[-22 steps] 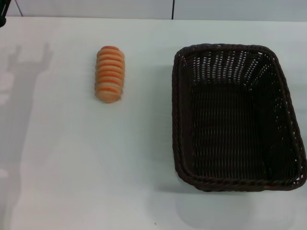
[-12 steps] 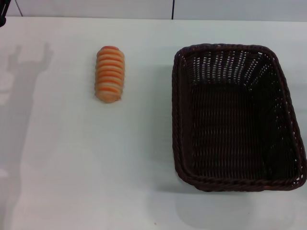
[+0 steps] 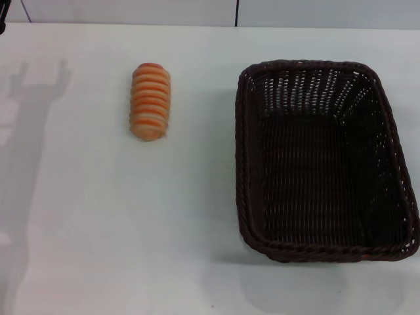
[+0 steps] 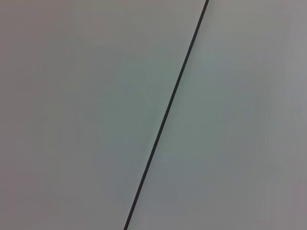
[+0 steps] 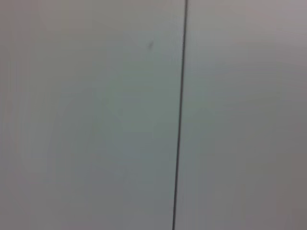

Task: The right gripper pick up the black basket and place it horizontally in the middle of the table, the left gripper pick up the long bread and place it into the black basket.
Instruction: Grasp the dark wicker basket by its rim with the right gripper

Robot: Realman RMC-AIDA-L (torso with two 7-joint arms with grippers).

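The long bread (image 3: 150, 101), an oblong loaf with orange and cream stripes, lies on the white table (image 3: 131, 216) at the back left, its length running away from me. The black basket (image 3: 241, 164), a large dark woven rectangle, stands empty on the right, long side running front to back, its right rim near the picture's edge. Neither gripper shows in the head view. A gripper-shaped shadow (image 3: 36, 85) falls on the table's far left. Both wrist views show only a pale flat surface with a thin dark seam (image 4: 165, 117) (image 5: 180, 120).
A small dark sliver (image 3: 3, 13) sits at the head view's top left corner; I cannot tell what it is. A pale wall with a vertical seam (image 3: 236, 12) runs behind the table's back edge. Bare tabletop lies between bread and basket.
The dark sliver at the top left corner has shifted slightly. Bread and basket have not moved.
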